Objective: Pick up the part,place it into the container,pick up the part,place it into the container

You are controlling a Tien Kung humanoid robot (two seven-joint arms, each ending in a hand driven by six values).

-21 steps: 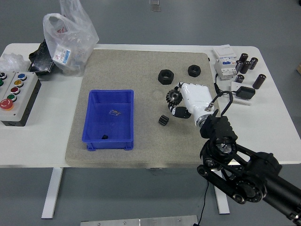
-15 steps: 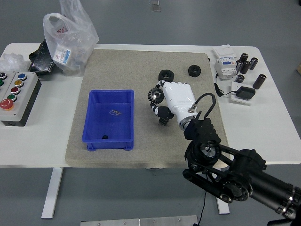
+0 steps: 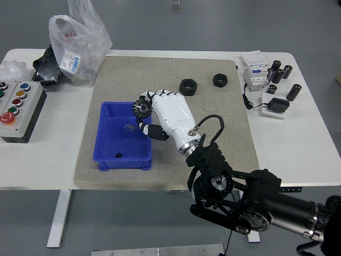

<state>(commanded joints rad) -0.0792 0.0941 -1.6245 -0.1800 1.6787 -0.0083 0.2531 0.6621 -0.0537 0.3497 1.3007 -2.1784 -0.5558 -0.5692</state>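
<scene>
R hand pinches gear w/ fingertips, over bin's right rim. Gear looks stiff, prob metal, fairly heavy; teeth give grip, so hold across rim. Nuts wait on mat.

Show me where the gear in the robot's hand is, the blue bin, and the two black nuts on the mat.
gear [image 3: 142, 108], head view, toothed face
blue bin [image 3: 104, 145], head view, left wall
left nut [image 3: 187, 86], head view, top face
right nut [image 3: 220, 80], head view, top face

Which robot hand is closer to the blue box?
The right hand. It holds a gear over the blue box, at its right edge. The left hand isn't in the picture at all.
</scene>
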